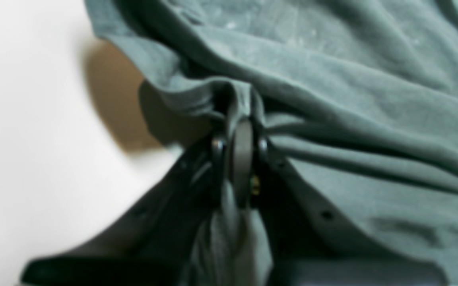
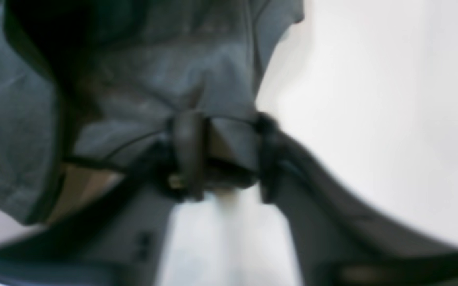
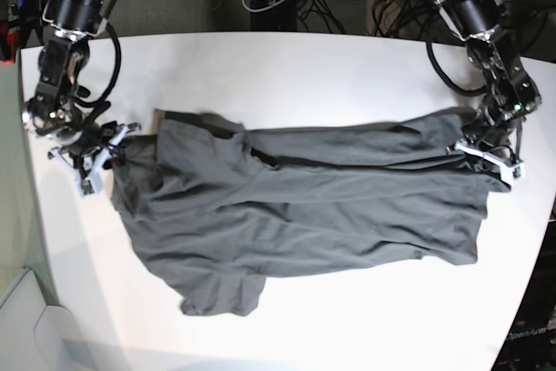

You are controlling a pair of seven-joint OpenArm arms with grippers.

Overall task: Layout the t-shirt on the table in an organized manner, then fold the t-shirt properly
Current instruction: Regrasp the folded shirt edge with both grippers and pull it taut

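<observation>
T-shirt [image 3: 304, 206] lies long across the bench [image 3: 287, 67] between my hands. Left hand [image 1: 240, 137] pinches one end shut; right hand [image 2: 217, 137] has cloth between its fingers, not fully shut.

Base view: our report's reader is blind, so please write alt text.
A dark grey t-shirt lies stretched, wrinkled, across a white table, one robot arm at each end. The left tool pinches the fabric; the right tool meets the opposite edge.
</observation>
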